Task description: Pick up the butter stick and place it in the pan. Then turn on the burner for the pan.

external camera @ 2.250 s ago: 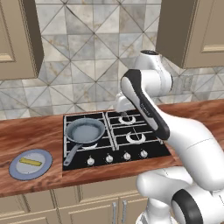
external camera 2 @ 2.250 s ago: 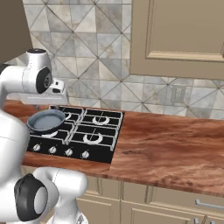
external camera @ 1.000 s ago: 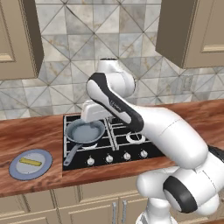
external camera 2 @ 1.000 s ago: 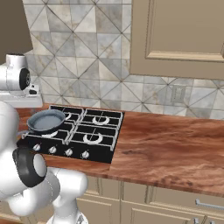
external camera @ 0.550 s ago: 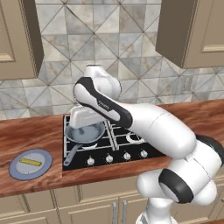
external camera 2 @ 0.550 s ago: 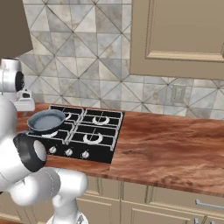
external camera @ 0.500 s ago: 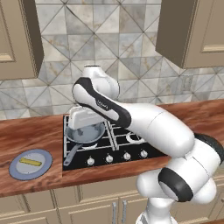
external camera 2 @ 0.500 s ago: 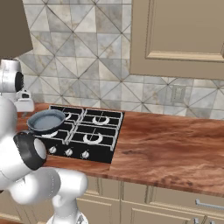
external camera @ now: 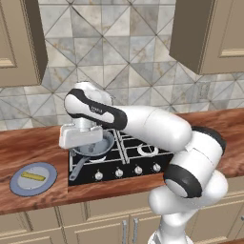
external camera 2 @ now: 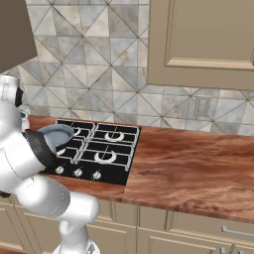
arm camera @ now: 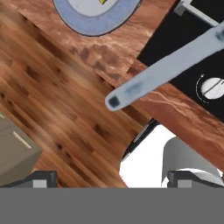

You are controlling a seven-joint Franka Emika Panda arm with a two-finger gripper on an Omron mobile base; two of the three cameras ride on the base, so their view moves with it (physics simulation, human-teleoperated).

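The butter stick (external camera: 33, 177) is seen lying on a round blue-grey plate (external camera: 19, 185) on the wooden counter (external camera: 33, 143), left of the black cooktop (external camera: 128, 162). The pan (external camera: 97, 147) is set on the front left burner, its handle (arm camera: 166, 70) reaching over the counter edge. The gripper (arm camera: 111, 178) is held above the pan's handle with its jaws spread wide apart and nothing between them.

Pan (external camera 2: 55, 134) on cooktop's (external camera 2: 106, 163) front-left burner, arm partly covering it.
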